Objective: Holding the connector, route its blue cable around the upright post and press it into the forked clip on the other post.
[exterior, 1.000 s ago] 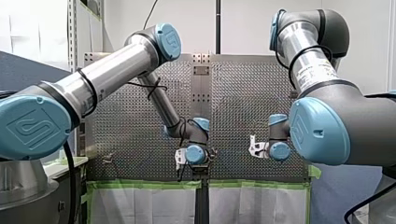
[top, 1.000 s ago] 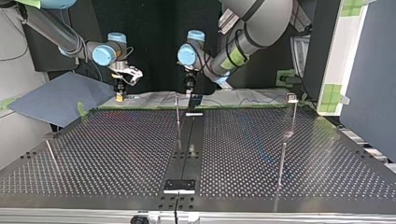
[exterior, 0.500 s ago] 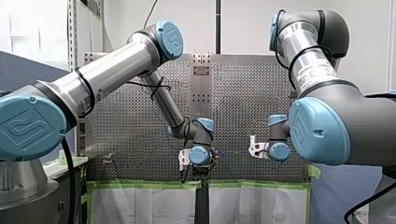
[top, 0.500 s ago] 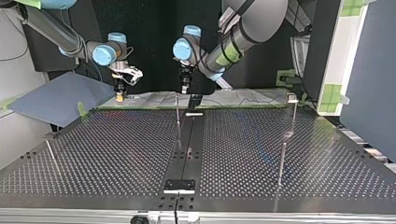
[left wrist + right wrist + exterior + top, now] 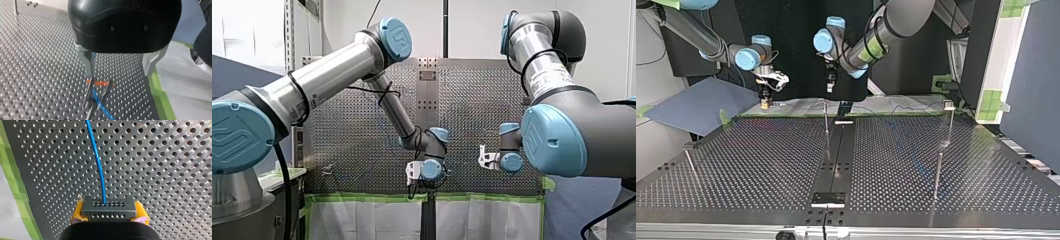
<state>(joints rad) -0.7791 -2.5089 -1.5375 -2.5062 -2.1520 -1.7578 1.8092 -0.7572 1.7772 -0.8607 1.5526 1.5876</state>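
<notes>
My right fingers clamp the connector, cable running straight ahead over tabletop. My left fingers wide apart, holding nothing; clip just ahead, cable between its prongs.

The perforated table is edged with green tape.

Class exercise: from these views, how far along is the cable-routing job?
Done: the blue cable lies between the prongs of the forked clip. In hand: my right gripper grips the connector; my left gripper hangs open above the clip. Left: probably releasing the connector; the rest of the cable's path is unseen.
</notes>
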